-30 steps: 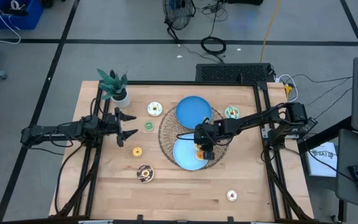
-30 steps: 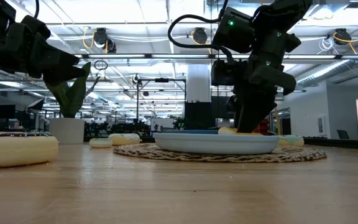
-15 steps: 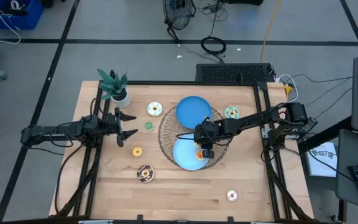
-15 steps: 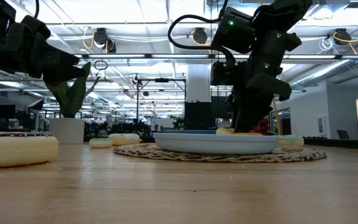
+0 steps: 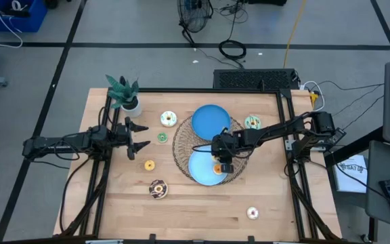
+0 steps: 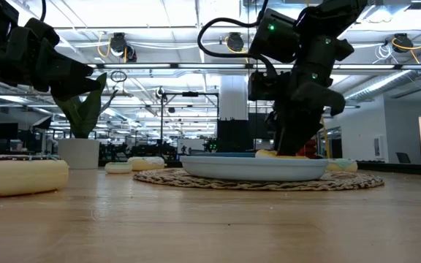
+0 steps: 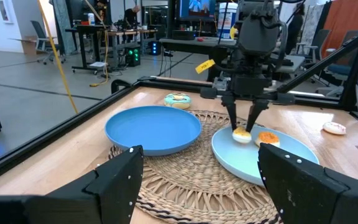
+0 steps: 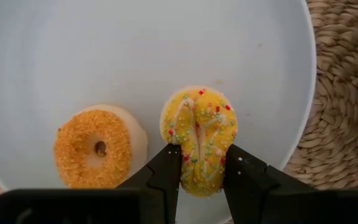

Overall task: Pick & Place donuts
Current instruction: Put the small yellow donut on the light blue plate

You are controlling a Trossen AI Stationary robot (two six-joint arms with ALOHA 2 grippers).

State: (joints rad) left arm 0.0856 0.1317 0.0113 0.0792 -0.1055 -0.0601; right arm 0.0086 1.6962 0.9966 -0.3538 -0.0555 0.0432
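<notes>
Right wrist view showed the right tool clenched on a yellow sprinkled donut, squeezed beside the orange donut, seemingly lowering it onto the plate; the left tool waited, released.

A round woven mat lies mid-table; two blue plates rest on it, one toward the table's far edge, one nearer; a potted plant stands well left of the mat.

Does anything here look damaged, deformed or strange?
Yes. The yellow sprinkled donut, held by the right gripper over the near blue plate, is squeezed so its hole is pinched shut. The orange donut beside it keeps its round shape.
</notes>
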